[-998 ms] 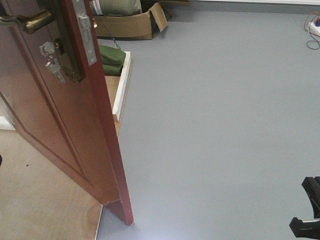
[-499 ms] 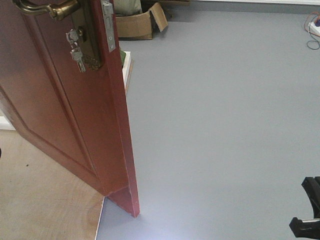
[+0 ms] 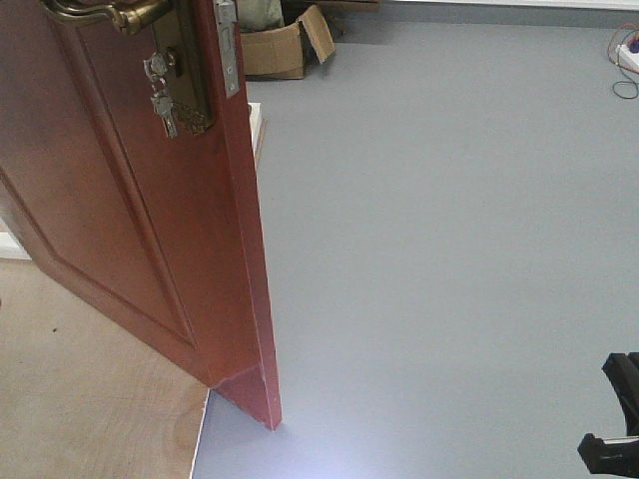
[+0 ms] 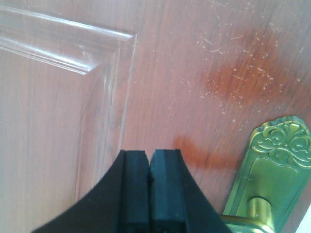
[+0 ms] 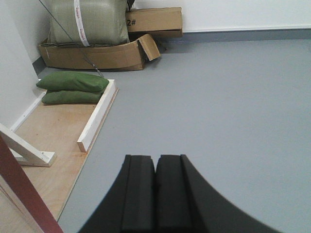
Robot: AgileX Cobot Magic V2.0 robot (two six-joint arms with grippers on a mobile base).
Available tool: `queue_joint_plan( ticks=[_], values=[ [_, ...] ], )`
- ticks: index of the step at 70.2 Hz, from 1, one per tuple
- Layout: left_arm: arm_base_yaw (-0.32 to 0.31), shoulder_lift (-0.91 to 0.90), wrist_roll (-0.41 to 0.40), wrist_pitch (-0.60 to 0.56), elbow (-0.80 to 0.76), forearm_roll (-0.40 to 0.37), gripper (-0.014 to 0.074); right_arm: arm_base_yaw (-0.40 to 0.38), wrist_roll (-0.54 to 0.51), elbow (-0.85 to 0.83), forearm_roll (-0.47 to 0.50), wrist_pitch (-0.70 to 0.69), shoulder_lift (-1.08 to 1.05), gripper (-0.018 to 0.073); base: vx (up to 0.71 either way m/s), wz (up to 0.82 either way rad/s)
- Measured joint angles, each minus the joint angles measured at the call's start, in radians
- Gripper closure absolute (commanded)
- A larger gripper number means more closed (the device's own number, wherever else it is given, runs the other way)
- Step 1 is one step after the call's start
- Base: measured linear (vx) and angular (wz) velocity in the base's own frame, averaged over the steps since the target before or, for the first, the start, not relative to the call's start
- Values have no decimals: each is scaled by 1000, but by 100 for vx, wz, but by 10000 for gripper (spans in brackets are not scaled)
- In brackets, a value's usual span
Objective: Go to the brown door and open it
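Note:
The brown door point(image 3: 130, 200) fills the left of the front view and stands ajar, its narrow edge turned toward me. Its brass lever handle point(image 3: 110, 14) is at the top, with the lock plate point(image 3: 192, 70) and dangling silver keys point(image 3: 160, 98) below it. In the left wrist view my left gripper point(image 4: 149, 153) is shut with nothing in it, its tips close against the door's face point(image 4: 160, 73), left of the brass handle plate point(image 4: 274, 165). My right gripper point(image 5: 155, 158) is shut and empty over the grey floor, with the door's edge point(image 5: 19, 194) at its lower left.
Beyond the door lie a plywood base point(image 5: 53, 131) with a white wooden rim point(image 5: 97, 116), a white brace point(image 5: 24, 150), green bags point(image 5: 73, 87) and cardboard boxes point(image 5: 97, 53) against the wall. Grey floor point(image 3: 449, 230) stretches to the right. Cables point(image 3: 625, 60) lie far right.
In the front view the door's edge, handle and keys have shifted to the right, and the door now covers the green bags. Both grippers stay shut.

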Motion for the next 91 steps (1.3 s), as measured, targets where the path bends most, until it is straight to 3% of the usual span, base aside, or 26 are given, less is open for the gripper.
queue_joint_plan(
  ticks=[91],
  values=[
    [0,-8,0,-3,-2,-1,580,0,0,0,0,0,0,559,8,-2]
  ],
)
